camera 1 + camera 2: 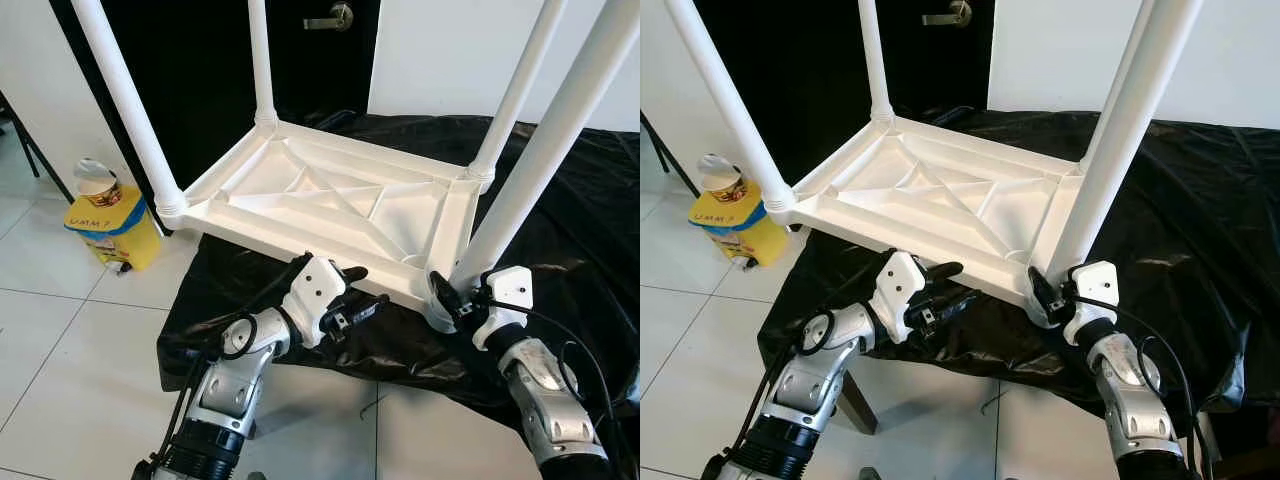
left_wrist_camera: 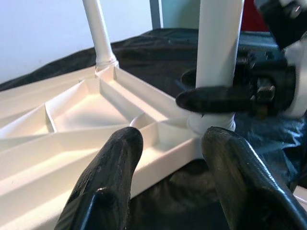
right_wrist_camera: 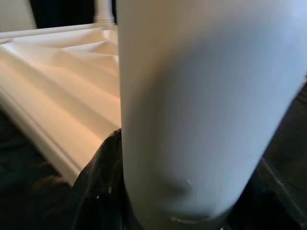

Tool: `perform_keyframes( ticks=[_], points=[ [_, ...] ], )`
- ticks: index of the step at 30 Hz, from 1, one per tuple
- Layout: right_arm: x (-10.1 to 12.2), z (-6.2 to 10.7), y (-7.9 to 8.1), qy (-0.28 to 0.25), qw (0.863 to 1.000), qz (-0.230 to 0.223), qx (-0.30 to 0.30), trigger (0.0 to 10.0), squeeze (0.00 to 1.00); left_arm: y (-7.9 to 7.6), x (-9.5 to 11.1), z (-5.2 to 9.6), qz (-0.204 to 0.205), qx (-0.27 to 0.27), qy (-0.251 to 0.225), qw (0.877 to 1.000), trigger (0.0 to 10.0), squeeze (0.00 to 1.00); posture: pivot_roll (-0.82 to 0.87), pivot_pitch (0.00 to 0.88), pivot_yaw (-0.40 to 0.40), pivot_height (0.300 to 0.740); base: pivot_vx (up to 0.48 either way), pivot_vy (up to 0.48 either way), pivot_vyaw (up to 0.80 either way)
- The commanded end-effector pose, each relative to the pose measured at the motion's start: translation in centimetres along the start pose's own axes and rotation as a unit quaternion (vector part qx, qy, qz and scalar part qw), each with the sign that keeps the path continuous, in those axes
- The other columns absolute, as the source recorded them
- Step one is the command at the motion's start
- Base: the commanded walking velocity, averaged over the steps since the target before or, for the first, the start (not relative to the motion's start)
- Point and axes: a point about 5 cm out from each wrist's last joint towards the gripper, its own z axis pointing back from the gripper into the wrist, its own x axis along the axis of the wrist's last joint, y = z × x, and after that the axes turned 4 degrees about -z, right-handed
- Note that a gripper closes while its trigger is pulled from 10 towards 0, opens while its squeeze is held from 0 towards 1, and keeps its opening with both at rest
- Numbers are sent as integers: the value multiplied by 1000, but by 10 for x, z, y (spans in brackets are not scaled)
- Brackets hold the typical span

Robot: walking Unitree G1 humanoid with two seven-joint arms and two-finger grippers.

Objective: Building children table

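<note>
Partly hidden right tool [image 1: 443, 296] around near table leg [image 1: 540, 160]

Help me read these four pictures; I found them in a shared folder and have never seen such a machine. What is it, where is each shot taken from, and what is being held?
It is a walking humanoid robot with two silver arms, each ending in a claw of two black fingers. The two wide pictures come from a camera pair on its head, looking down; the two close-ups come from a camera on each wrist.

A white plastic table lies upside down on a black sheet, its four legs pointing up. The right claw grips the base of the near right leg, where it joins the tabletop corner. The left claw is open, close to the table's near edge, holding nothing. On the floor to the left stands a yellow container.
</note>
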Motion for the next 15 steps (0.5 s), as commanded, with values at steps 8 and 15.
perform_keyframes(
  ticks=[8,15],
  points=[
    [-8,-1,15,10,991,-39,-125,10000,0,4,3,1,0,53,5,999,10000,0,38,0,-14,740,0,0,0],
    [-9,-7,29,12,983,-51,-178,10000,0,5,3,4,-3,55,9,998,10000,0,50,0,-18,740,0,0,0]
  ],
)
